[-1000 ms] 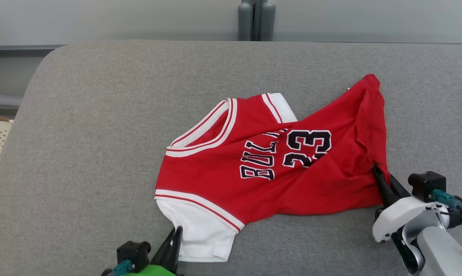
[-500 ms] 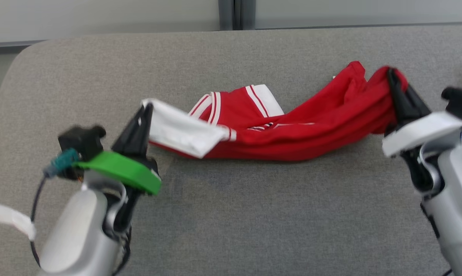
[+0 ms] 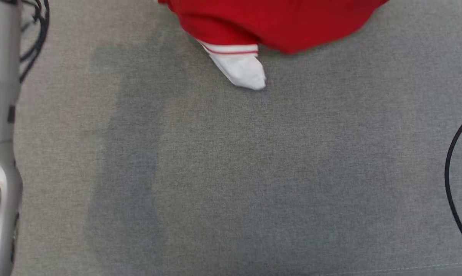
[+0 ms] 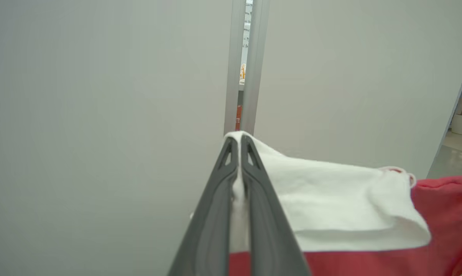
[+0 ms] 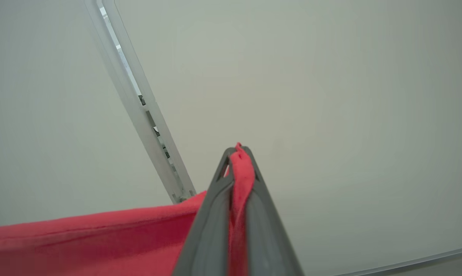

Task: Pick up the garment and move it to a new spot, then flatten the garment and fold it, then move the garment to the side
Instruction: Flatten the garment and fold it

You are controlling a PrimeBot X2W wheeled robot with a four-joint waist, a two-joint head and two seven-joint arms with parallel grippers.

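Grey cushion (image 3: pixel 231 172) below, and the red jersey (image 3: pixel 277 23) hangs over it, strung between both pincers: left gripper (image 4: pixel 238 142) clamped on its white sleeve (image 4: pixel 330 199), right gripper (image 5: pixel 238 153) clamped on a red edge. Long axis runs straight across, rightward from the left pincer, leftward from the right.

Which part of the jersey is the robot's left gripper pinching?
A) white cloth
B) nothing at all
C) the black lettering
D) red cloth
A: in the left wrist view the left gripper is shut on a white fold of the jersey, with the red part farther off.
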